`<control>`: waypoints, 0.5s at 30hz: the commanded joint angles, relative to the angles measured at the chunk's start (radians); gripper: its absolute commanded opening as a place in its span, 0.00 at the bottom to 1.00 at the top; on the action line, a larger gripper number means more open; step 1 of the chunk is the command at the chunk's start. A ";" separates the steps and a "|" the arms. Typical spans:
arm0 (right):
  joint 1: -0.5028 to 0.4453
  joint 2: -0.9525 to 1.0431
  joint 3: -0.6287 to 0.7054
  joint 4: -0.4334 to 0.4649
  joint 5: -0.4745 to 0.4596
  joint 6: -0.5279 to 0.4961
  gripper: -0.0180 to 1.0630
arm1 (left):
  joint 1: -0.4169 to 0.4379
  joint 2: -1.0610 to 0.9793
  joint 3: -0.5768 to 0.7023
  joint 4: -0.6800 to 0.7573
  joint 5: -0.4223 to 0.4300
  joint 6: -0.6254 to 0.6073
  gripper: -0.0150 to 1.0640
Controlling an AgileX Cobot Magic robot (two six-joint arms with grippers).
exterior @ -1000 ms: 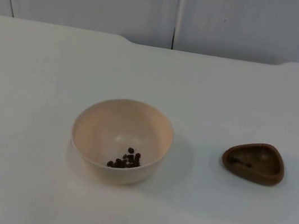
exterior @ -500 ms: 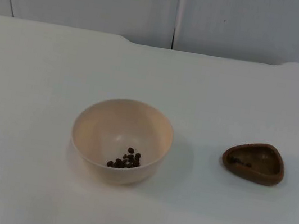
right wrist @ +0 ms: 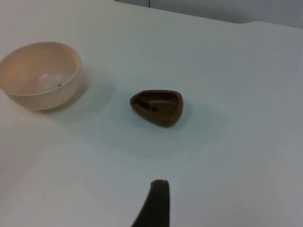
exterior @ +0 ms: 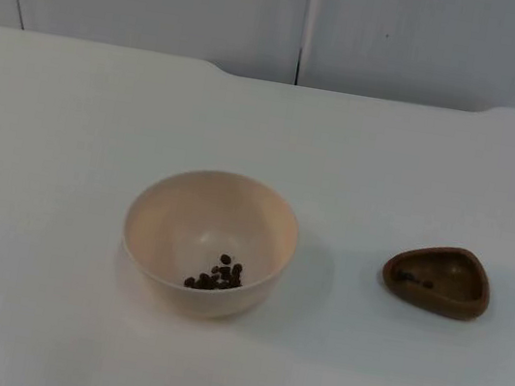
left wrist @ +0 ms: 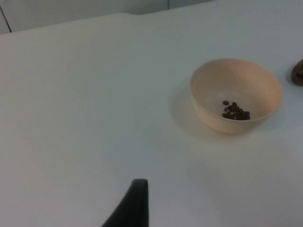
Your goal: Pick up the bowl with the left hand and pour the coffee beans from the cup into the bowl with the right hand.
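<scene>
A cream bowl [exterior: 209,240] stands upright on the white table, a little left of centre, with several dark coffee beans [exterior: 216,276] lying in its bottom. To its right sits a small brown teardrop-shaped cup [exterior: 438,278] with a few dark bits inside. The left wrist view has the bowl [left wrist: 235,94] and its beans [left wrist: 236,111] some way ahead of my left gripper [left wrist: 137,201], with bare table between. My right gripper [right wrist: 156,203] is held back from the cup [right wrist: 157,107], and the bowl [right wrist: 40,74] stands further off. Neither gripper touches anything.
The white table top [exterior: 72,125] runs back to a grey partition wall [exterior: 305,19] with a vertical seam. A shallow notch marks the table's far edge [exterior: 352,90].
</scene>
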 commanded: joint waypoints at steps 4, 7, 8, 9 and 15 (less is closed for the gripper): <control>-0.001 -0.004 0.002 -0.001 -0.003 0.001 0.71 | 0.002 -0.003 0.007 -0.015 -0.016 -0.002 0.91; -0.001 -0.004 0.002 -0.001 -0.003 0.001 0.71 | 0.002 -0.003 0.007 -0.015 -0.016 -0.002 0.91; -0.001 -0.004 0.002 -0.001 -0.003 0.001 0.71 | 0.002 -0.003 0.007 -0.015 -0.016 -0.002 0.91; -0.001 -0.004 0.002 -0.001 -0.003 0.001 0.71 | 0.002 -0.003 0.007 -0.015 -0.016 -0.002 0.91; -0.001 -0.004 0.002 -0.007 -0.003 0.001 0.77 | 0.002 -0.003 0.009 -0.014 -0.014 -0.002 0.91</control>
